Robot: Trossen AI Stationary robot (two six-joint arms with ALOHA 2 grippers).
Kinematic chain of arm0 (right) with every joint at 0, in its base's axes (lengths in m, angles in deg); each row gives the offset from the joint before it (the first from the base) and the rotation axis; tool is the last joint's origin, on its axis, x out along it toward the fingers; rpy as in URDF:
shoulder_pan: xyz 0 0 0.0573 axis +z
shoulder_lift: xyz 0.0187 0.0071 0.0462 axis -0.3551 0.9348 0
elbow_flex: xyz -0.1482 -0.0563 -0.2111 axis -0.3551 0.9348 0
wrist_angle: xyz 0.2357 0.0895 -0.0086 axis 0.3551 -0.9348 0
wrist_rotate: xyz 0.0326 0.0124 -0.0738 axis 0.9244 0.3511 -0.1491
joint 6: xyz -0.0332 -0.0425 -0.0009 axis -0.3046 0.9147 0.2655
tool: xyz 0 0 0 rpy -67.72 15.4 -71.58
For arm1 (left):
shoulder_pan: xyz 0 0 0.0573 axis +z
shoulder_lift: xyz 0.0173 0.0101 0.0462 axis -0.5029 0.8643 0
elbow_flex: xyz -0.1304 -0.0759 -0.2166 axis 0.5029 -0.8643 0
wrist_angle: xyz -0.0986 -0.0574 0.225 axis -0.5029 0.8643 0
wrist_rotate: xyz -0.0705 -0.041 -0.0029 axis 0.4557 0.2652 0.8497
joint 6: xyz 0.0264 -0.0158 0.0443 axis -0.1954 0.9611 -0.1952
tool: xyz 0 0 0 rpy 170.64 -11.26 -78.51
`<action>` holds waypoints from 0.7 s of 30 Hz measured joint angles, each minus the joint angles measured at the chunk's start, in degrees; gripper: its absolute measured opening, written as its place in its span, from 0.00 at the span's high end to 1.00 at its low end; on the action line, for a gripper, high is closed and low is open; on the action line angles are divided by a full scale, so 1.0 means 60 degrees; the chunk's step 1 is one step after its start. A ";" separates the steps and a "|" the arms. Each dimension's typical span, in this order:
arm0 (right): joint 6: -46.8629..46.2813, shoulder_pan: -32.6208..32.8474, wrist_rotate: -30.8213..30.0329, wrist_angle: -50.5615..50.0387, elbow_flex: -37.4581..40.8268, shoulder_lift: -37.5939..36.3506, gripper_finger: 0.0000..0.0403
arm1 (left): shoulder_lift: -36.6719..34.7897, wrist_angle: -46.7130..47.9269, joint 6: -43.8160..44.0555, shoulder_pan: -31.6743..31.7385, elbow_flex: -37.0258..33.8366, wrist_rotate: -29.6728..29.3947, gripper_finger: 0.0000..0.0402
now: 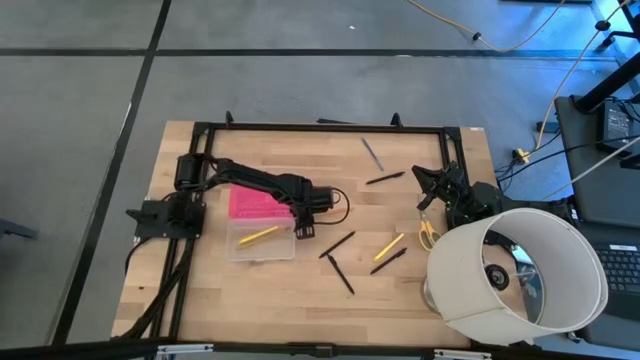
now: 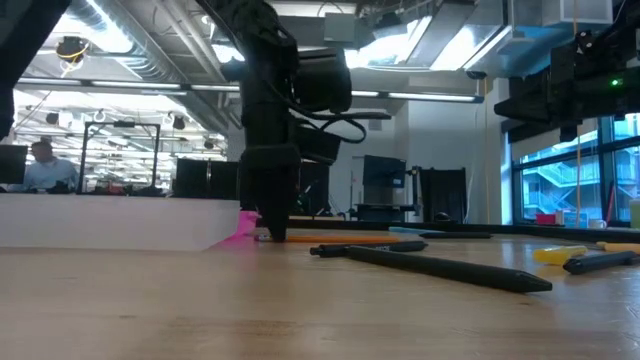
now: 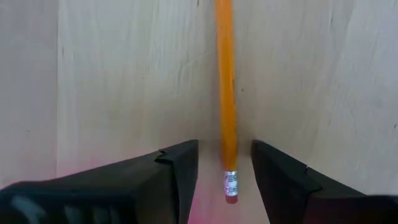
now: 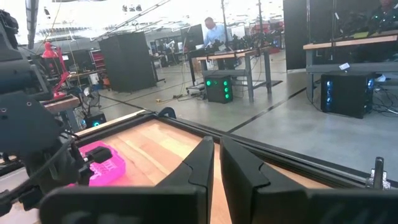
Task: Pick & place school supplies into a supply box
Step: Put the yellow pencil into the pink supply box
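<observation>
Closest to the low camera, a long dark pen (image 2: 445,268) lies flat on the wooden table (image 1: 200,300), with a yellow-tipped piece beyond it that I can't identify from this angle. From above I see loose supplies spread across the middle of the table: two black pens (image 1: 338,260), a yellow pencil (image 1: 389,246), another black pen (image 1: 385,178), a grey one (image 1: 372,153), and the yellow-handled scissors (image 1: 427,232) just beside the big white lampshade (image 1: 520,275). The supply box (image 1: 260,241) sits left of centre, its clear tray holding one yellow pencil (image 1: 259,236), pink lid (image 1: 250,203) folded back behind it. The left gripper (image 3: 224,177) is down at the table by the box's right edge, its fingers parted around the eraser end of an orange pencil (image 3: 225,93) lying on the wood, not clenched on it. The right gripper (image 4: 216,163) waits at the table's right side, fingers nearly touching and holding nothing.
</observation>
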 joint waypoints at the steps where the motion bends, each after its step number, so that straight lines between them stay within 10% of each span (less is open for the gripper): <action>1: -0.0017 -0.0001 -0.0001 -0.0006 0.0000 0.0000 0.92 | 0.0095 0.0023 -0.0002 0.0009 -0.0001 0.0027 0.64; 21: 0.0044 -0.0003 -0.0001 -0.0002 0.0000 0.0004 0.92 | 0.0183 0.0067 -0.0253 0.0061 -0.0034 0.0393 0.97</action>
